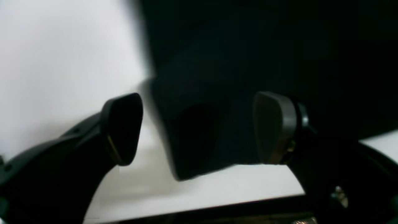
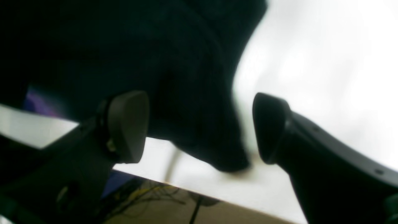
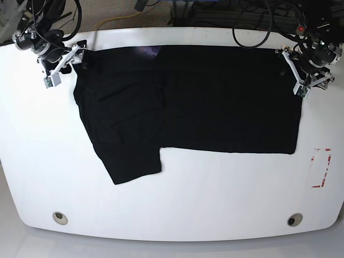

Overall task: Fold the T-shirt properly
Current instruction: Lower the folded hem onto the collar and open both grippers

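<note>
The black T-shirt (image 3: pixel 204 97) lies flat across the far half of the white table (image 3: pixel 177 199), plain side up, with one sleeve (image 3: pixel 131 158) sticking out toward the front left. A bit of purple print (image 3: pixel 148 51) shows at its far edge. My left gripper (image 3: pixel 293 64) is at the shirt's far right corner. In the left wrist view it (image 1: pixel 197 129) is open, with a cloth corner (image 1: pixel 192 93) between the spread fingers. My right gripper (image 3: pixel 80 56) is at the far left corner. It (image 2: pixel 199 127) is also open around a cloth corner (image 2: pixel 186 77).
A red tape outline (image 3: pixel 321 167) marks the table at the right. Two round holes (image 3: pixel 60 217) (image 3: pixel 293 220) sit near the front edge. Cables (image 3: pixel 252 13) run behind the far edge. The table's far edge (image 2: pixel 217 196) lies just under both grippers.
</note>
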